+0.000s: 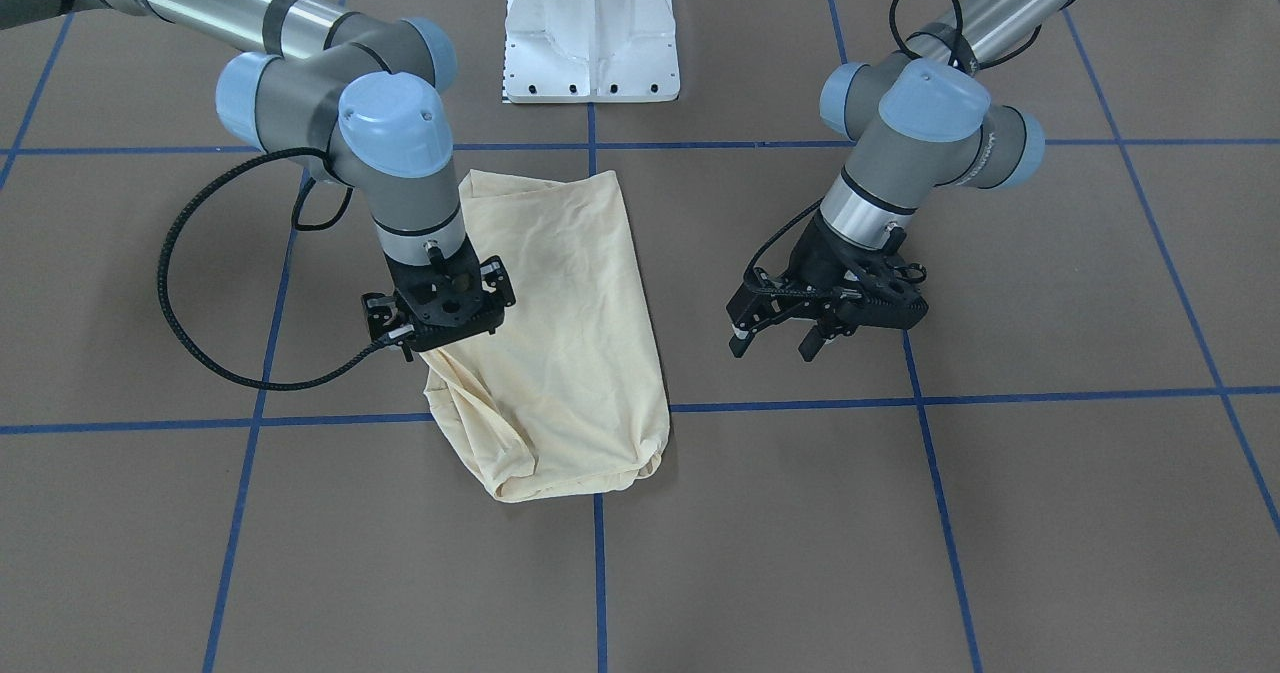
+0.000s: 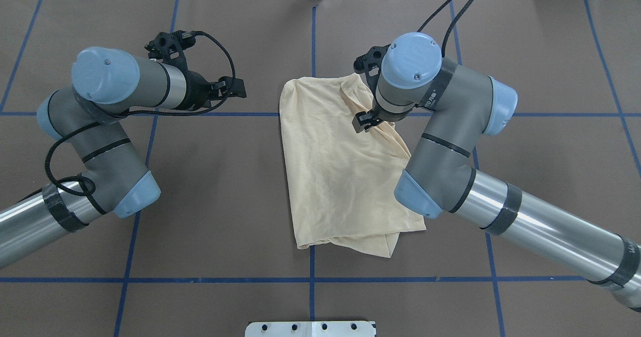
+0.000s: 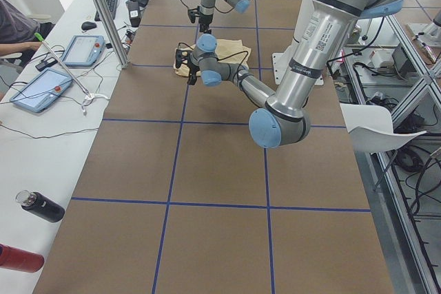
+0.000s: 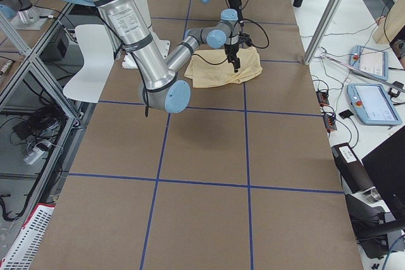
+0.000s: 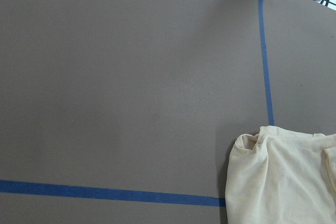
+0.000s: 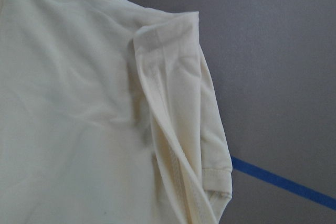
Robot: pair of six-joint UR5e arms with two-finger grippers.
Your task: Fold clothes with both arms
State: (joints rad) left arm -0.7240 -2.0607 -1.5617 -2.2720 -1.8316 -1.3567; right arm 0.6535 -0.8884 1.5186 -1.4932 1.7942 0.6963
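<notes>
Right gripper (image 1: pixel 440 315) hangs over the folded T-shirt (image 1: pixel 575 343) at its edge, probably to pinch it; whether it is parted, I cannot tell. Left gripper (image 1: pixel 771 350) waits aside, spread and empty.

Bright, flat overhead light; views mostly sharp.
Shadows on the table (image 2: pixel 225 187) soft and short, sitting close under each arm. Glare streaks on the bare metal tubes of the left arm (image 2: pixel 25 222) and right arm (image 2: pixel 551 229). Strip past the table's far edge blown white. Right wrist view: T-shirt (image 6: pixel 79 103) slightly soft, grey shading in folds.
</notes>
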